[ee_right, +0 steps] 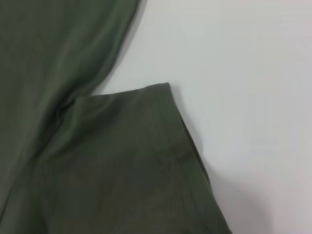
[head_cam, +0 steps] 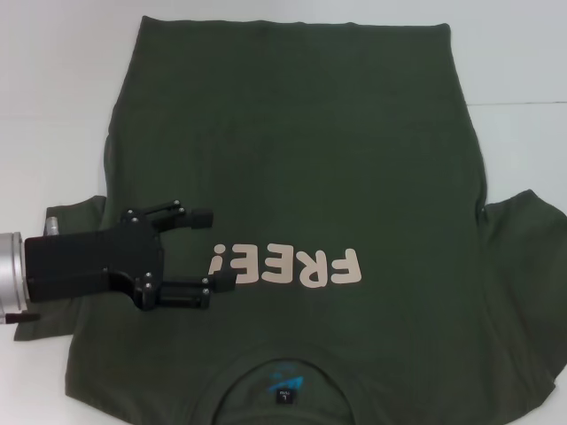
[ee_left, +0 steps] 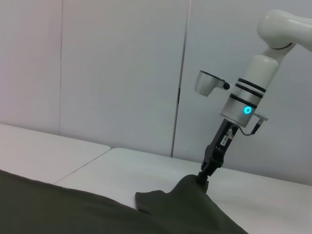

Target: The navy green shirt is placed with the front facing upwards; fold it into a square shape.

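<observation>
Left pincer (head_cam: pixel 213 250) level over shirt (head_cam: pixel 310 133), fingers spread and empty, right pincer (ee_left: pixel 202 177) clamping raised sleeve (ee_left: pixel 187 192), collar cut off

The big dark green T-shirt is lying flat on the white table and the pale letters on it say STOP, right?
Not quite. The head view shows the pale cream letters on the big dark olive-green cotton T-shirt spell FREE, not STOP. The shirt does lie flat on the white table.

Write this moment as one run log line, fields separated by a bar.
shirt: flat, lettering up, unfolded | left gripper: open above shirt's left side | right gripper: pinching right sleeve
</observation>
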You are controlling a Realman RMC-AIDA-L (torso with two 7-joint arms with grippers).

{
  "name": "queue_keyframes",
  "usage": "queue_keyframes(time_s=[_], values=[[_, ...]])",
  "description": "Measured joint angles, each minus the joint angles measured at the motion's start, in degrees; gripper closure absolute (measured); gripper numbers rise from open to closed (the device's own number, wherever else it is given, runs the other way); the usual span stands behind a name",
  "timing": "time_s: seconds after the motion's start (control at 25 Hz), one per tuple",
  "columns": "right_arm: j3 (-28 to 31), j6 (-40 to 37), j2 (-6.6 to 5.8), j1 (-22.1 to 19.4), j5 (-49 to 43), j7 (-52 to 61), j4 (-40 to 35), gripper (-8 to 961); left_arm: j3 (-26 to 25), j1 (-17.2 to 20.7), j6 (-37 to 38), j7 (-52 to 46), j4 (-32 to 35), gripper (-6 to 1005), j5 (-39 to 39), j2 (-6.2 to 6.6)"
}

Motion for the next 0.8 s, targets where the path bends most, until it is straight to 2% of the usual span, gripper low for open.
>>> queue_keyframes(time_s=[0.36, 0.8], values=[[-0.12, 0.77, 0.48, 0.98, 0.12, -0.79, -0.49, 946, 0.04, -0.27, -0.45, -0.09, 0.00, 66, -0.02, -0.18], [-0.19, -6.91, 2.10, 3.03, 4.12, -2.09, -6.86, 945, -0.02, -0.28, -0.54, -0.44, 0.00, 67, -0.02, -0.27]])
